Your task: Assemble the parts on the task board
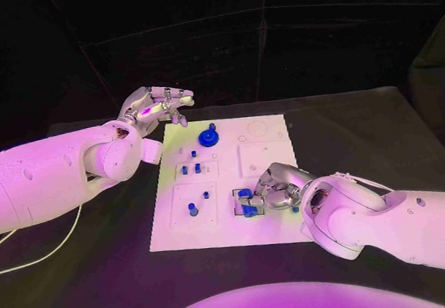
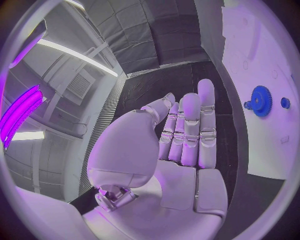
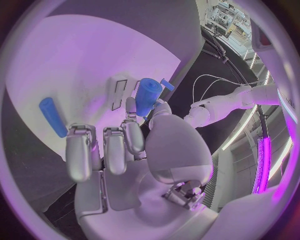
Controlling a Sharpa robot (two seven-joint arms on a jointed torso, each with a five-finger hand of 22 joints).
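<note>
While the right hand [image 1: 271, 190] pinches a short blue plastic cylinder [image 3: 148, 96] between thumb and fingertip, it hangs over the flat white task board [image 1: 277, 229], with the part just beyond its fingers above a dark-outlined square recess [image 1: 248, 203]. Whether the cylinder already touches the board cannot be told. Just beside the fingers in the right wrist view lie two narrow slots [image 3: 119, 93], and farther out on the white surface a loose blue peg [image 3: 52, 116] lies on its side, apart from the hand.

Across the board from this hand, small blue pegs [image 1: 190, 169] stand in their sockets, and beyond them a round blue toothed gear [image 1: 210, 135] sits near the far edge. The left hand [image 1: 158, 106] hovers off that far corner above the black bench [image 1: 391, 138], released, fingers straight and together, holding nothing; the left wrist view shows the gear [image 2: 260, 101] off to the right of its fingers.

The risk, as I judge it, lies in the pinch: the cylinder is held near one end, so any tilt could make it jam on the recess rim or twist out of the grip. A sideways slip could also knock the neighbouring blue pieces, and pressing down off-centre might shift the board.
</note>
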